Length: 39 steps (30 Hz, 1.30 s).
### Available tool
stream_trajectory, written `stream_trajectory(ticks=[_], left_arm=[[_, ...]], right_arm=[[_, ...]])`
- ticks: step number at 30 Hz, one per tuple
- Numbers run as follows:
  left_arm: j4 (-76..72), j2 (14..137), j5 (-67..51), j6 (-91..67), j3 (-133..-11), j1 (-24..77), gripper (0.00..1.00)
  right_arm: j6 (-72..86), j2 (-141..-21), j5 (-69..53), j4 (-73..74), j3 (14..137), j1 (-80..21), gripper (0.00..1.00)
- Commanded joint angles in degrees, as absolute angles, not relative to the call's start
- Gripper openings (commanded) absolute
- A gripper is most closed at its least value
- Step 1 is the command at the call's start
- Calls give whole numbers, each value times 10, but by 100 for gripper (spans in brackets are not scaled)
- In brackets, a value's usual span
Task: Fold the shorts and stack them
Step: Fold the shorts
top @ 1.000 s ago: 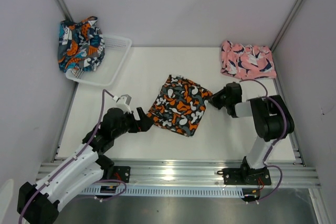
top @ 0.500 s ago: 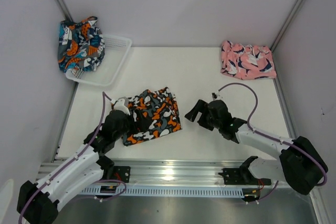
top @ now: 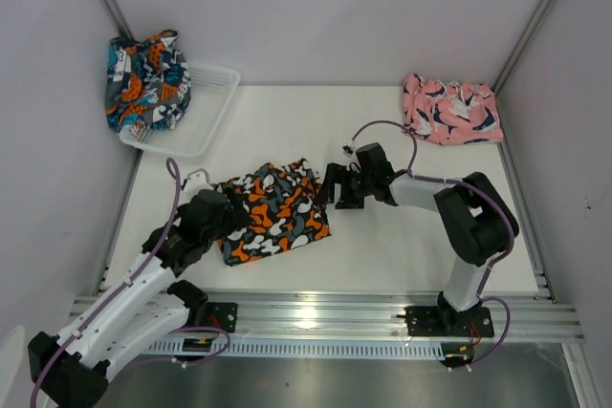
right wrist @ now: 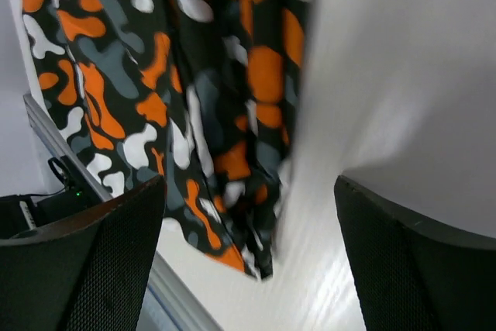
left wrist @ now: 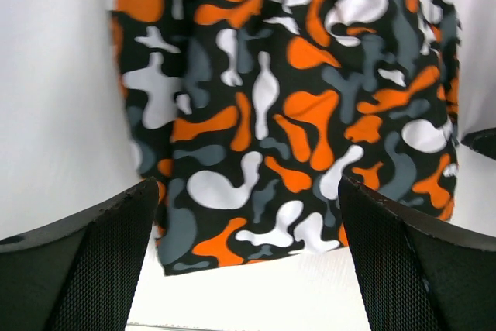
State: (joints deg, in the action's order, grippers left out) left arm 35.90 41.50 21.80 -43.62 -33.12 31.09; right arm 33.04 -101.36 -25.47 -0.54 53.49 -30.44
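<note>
White table (top: 402, 246), front left: the black shorts (top: 273, 212), a second ago stretched between both arms at mid-table, now lie folded flat, with the left gripper (top: 232, 220) spread wide and empty over their left edge and the right gripper (top: 335, 190), jaws newly parted, empty just beside their right edge.

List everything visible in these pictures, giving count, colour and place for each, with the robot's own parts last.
black shorts: one, black with orange-white blotches, on the table, near left of centre
pink shorts: one, pink with navy-white shapes, far right corner
teal-navy shorts: one, orange-white graphics, heaped on the basket's left end
basket: one, white mesh, far left corner
table: one, white
left gripper: one, black, open, over the black shorts' left edge
right gripper: one, black, open, at their right edge
</note>
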Motion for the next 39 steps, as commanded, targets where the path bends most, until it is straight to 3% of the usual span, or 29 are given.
stream_trajectory(ticks=[1, 11, 14, 15, 21, 29, 35, 39], left_arm=[[409, 390, 286, -482, -337, 297, 99], [310, 357, 209, -490, -208, 228, 99], [292, 341, 190, -484, -187, 212, 99], [289, 340, 190, -483, -181, 207, 99], [219, 293, 148, -450, -139, 184, 99], [190, 354, 97, -403, -147, 117, 99], [214, 351, 131, -427, -152, 105, 99], [218, 365, 139, -434, -155, 98, 99]], right_arm=[[304, -1063, -340, -50, 565, -316, 91], [293, -1146, -363, -55, 632, -341, 87], [282, -1155, -345, -25, 649, -345, 73], [282, -1157, -343, -18, 651, -345, 62], [285, -1153, -317, -9, 653, -344, 39], [287, -1158, -317, -4, 663, -345, 36], [279, -1158, -313, -4, 667, -345, 37], [282, -1165, -315, -4, 673, -349, 26]])
